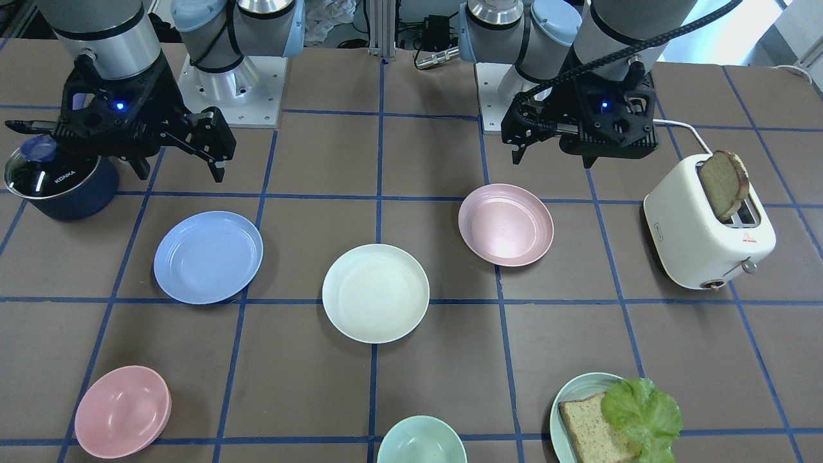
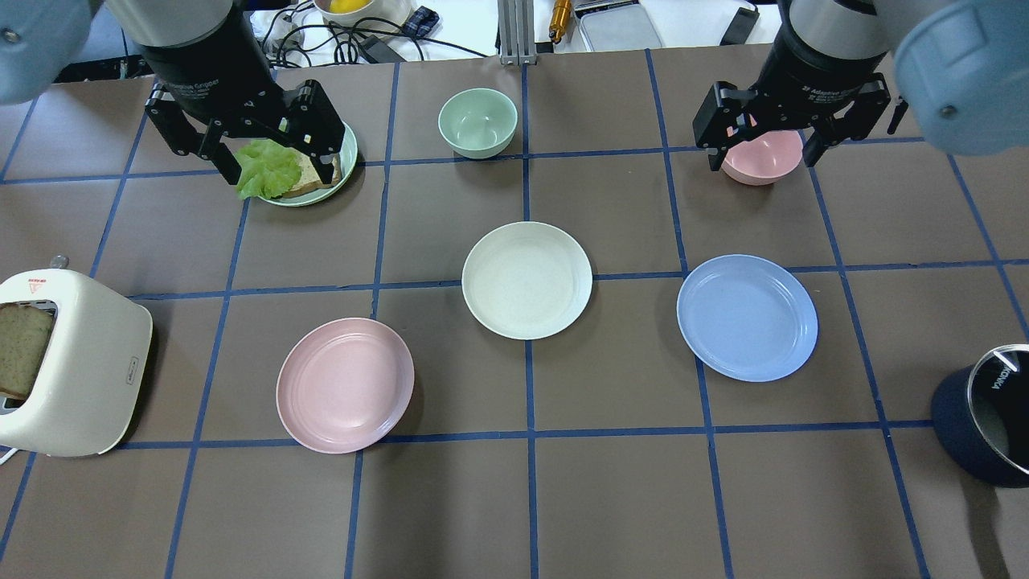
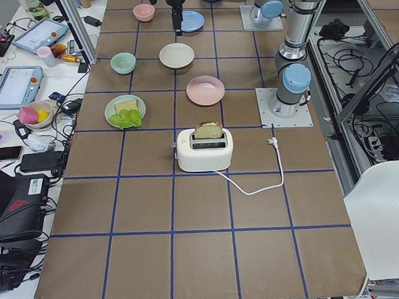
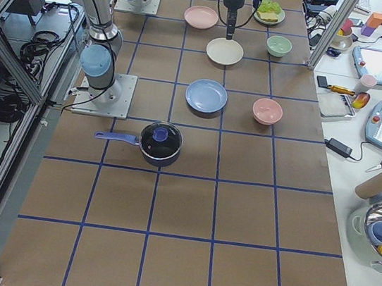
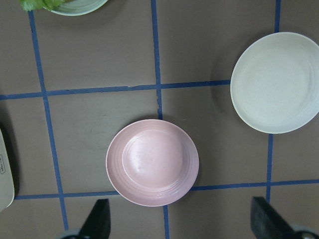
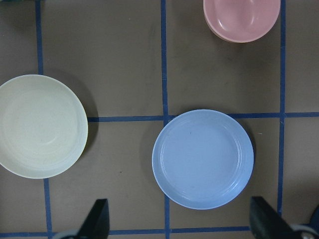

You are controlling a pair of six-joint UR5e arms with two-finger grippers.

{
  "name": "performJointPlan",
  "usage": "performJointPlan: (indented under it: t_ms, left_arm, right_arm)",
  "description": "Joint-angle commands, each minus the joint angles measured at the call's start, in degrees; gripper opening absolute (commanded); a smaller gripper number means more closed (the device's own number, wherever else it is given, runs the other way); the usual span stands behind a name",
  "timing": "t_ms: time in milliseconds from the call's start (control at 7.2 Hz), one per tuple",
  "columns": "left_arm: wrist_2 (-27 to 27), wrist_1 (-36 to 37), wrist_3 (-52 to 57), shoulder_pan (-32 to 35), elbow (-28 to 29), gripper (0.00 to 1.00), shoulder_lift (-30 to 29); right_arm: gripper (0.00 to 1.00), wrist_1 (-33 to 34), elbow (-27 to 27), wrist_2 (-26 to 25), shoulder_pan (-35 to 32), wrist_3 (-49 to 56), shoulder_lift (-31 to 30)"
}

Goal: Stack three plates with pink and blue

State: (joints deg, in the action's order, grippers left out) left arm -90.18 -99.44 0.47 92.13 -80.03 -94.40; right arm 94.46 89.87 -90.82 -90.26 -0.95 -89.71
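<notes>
Three plates are lying apart on the bench (image 2: 450, 498), none stacked yet, each face-up and showing a bare inside. The cream-white plate (image 2: 526, 280) is sitting at the bench's middle. The pink plate (image 2: 345, 384) is lying toward the robot's left end of the bench, a little nearer the robot-side edge than the cream one. The blue plate (image 2: 747, 317) is lying toward the right end. The left tool (image 2: 277, 165) is hanging above the bench with jaws spread wide, holding nothing. Its wrist view is looking straight down on the pink plate, which is lying just ahead of the fingertips. The right tool (image 2: 762, 157) is likewise hanging wide and unloaded, with the blue plate just ahead of its fingertips in its wrist view. Other containers: a mint plate (image 1: 562, 395) near the operator-side edge, toward the left end, is carrying a bread slice (image 1: 588, 431) with a lettuce leaf (image 1: 643, 411) lying partly over it. A mint bowl (image 2: 477, 121) at the middle of the operator-side edge and a pink bowl (image 1: 122, 411) toward the operator-side right corner are both showing bare insides. A white toaster (image 1: 694, 238) at the left end is holding a second bread slice (image 1: 723, 183) standing up out of its slot. A navy saucepan (image 1: 71, 199) at the right end is wearing a glass lid (image 1: 35, 173); its contents cannot be told.
</notes>
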Motion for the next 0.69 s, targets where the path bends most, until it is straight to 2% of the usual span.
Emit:
performJointPlan:
  t_ms: [0,556]
  left_arm:
    - [0.00,0.04,0.06,-0.10,-0.13,1.00,0.09]
    - [0.00,-0.66,0.15,-0.46,0.57,1.00,0.53]
  right_arm:
    - [1.00,-0.15,-0.48,0.03,0.00,0.07,0.06]
    - [1.00,-0.24,-0.13,0.03,0.00,0.07,0.06]
